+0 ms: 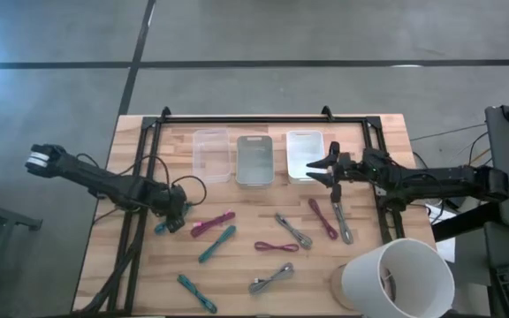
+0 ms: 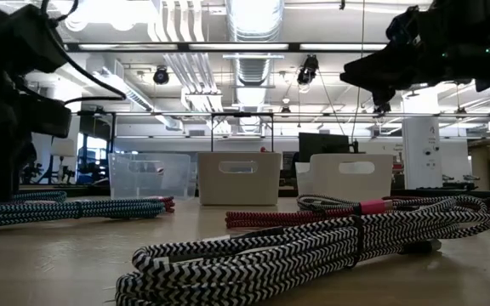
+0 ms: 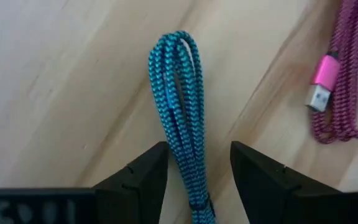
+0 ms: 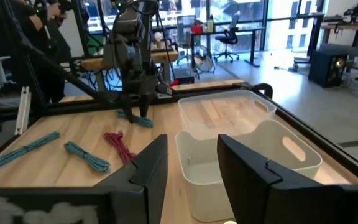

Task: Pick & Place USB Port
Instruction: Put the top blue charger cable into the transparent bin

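Observation:
A teal braided USB cable [image 3: 178, 93], folded into a bundle, lies flat on the wooden table. It shows in the high view [image 1: 160, 228] near the table's left edge. My left gripper [image 3: 197, 149] [image 1: 177, 216] is low over it and open, one finger on each side of the bundle's middle. My right gripper [image 1: 323, 170] [image 4: 191, 140] hovers open and empty over the near edge of the white bin [image 1: 306, 141]. That bin is the rightmost of three at the table's far side.
A clear bin [image 1: 211, 155] and a grey bin [image 1: 254, 159] stand left of the white one. Several more bundled cables lie mid-table: magenta [image 1: 212, 224], teal [image 1: 216, 244], dark red [image 1: 277, 246], grey [image 1: 292, 230]. A large white cup [image 1: 396, 278] sits at the near right corner.

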